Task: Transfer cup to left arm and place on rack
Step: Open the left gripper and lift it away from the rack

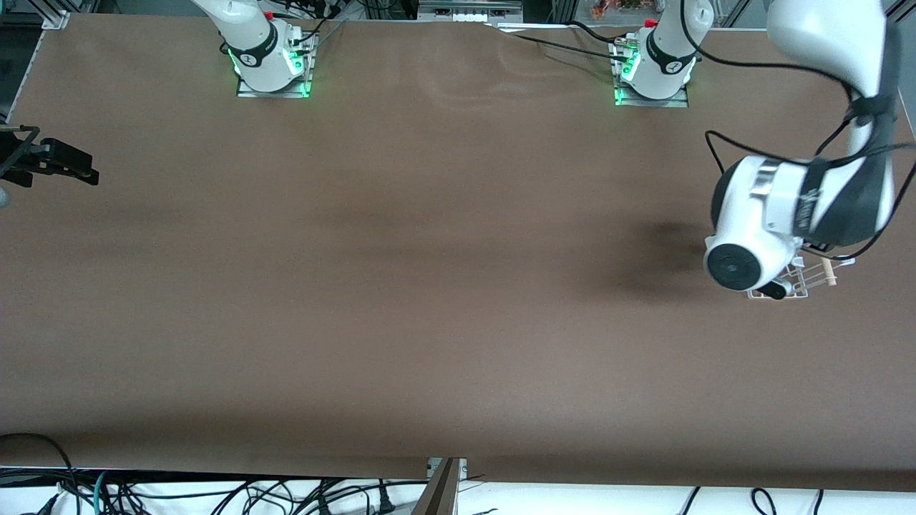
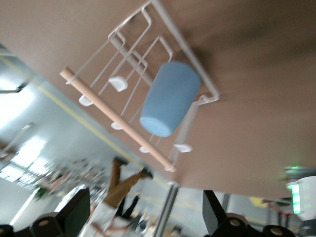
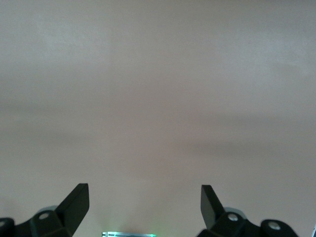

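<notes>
The cup (image 2: 170,98) lies mouth-down on the prongs of the rack (image 2: 163,34), just beside the wooden dowel (image 2: 116,118), so the placing step is judged complete and the step in hand is the release and withdrawal of the left arm. The rack stands on the table (image 1: 429,286) toward the left arm's end; in the front view the arm's wrist covers most of it and the cup is hidden there. The left gripper (image 2: 143,217) hangs over the rack with both fingers spread wide and nothing between them; the cup sits apart from the fingertips, centred ahead of the gap, with no contact. The next move calls for a straight lift clear of the rack, without brushing the cup or the prongs, since a light cup is judged easy to tip off. The right gripper (image 3: 144,207) waits over bare table at the right arm's end, its 2 fingers also wide and empty.
</notes>
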### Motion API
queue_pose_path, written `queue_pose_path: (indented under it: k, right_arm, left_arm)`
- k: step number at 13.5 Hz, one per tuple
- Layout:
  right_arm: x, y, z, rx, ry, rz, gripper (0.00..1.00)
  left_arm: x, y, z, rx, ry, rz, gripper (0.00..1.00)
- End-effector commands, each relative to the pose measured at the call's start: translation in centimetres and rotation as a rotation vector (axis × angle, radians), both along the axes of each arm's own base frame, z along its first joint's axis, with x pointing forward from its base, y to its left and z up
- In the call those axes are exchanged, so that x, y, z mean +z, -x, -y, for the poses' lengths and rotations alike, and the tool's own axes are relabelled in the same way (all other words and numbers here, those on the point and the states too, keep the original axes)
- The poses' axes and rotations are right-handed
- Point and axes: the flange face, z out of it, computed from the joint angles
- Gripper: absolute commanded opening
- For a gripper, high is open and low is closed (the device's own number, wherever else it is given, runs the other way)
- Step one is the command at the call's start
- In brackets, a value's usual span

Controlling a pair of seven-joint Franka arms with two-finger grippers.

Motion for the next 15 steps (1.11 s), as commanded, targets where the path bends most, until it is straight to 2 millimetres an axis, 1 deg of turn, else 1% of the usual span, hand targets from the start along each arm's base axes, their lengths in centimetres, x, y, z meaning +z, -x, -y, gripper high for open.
queue_pose_path:
  k: [1,4,7,9,11,13,14,15]
  right_arm:
    - [0.6,0.3,0.0,0.004,-0.014,0.0,1.0]
    - [0.7,0.3,-0.2,0.009,-0.014,0.004,1.0]
    - [0.7,0.2,-0.5,0.013,-0.015,0.004,1.0]
    - [0.7,0.2,-0.1,0.009,-0.014,0.005,1.0]
    - [0.7,0.2,-0.1,0.009,-0.014,0.005,1.0]
    - [0.7,0.2,-0.1,0.009,-0.014,0.005,1.0]
    - [0.7,0.2,-0.1,0.009,-0.014,0.005,1.0]
    - [0.7,0.2,-0.1,0.009,-0.014,0.003,1.0]
  left_arm:
    - [2.8,-1.5,1.7,0.101,0.172,0.093,1.0]
    - [5.6,-2.1,4.0,0.187,0.383,0.167,1.0]
    - [9.4,-2.0,5.3,0.239,0.507,0.302,1.0]
    - [12.5,-0.9,6.0,0.283,0.534,0.359,1.0]
    - [15.5,0.5,7.3,0.291,0.56,0.448,1.0]
    - [16.8,1.4,7.9,0.355,0.543,0.525,1.0]
    - [17.6,1.8,7.9,0.345,0.539,0.554,1.0]
    - [18.8,2.2,7.7,0.345,0.548,0.598,1.0]
